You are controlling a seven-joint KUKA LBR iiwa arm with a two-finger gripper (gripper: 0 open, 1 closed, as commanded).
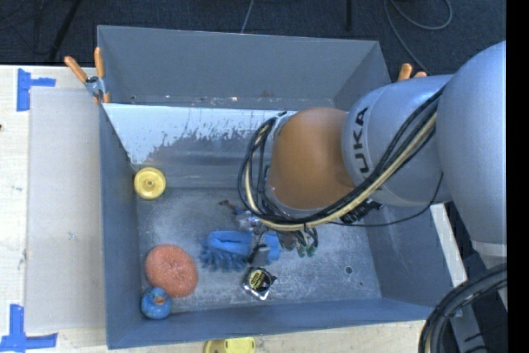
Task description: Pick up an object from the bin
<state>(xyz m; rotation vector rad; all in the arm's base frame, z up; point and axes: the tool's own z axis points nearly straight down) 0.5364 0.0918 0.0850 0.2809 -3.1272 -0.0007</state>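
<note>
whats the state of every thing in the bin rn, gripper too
yellow disc: lying flat, alone near the left wall
orange fuzzy ball: resting on the floor, untouched
small blue ball: in the near left corner, beside the orange ball
blue bristly toy: lying on the floor
small black-and-yellow piece: lying loose
gripper: low at the blue toy's right end

We see a smooth silver-grey rounded arm (467, 136) marked with black "UKA" lettering (361, 136). Its wrist wears a glossy orange dome-shaped cover (304, 161), with black and cream cables (245, 178) looped around it.
</note>
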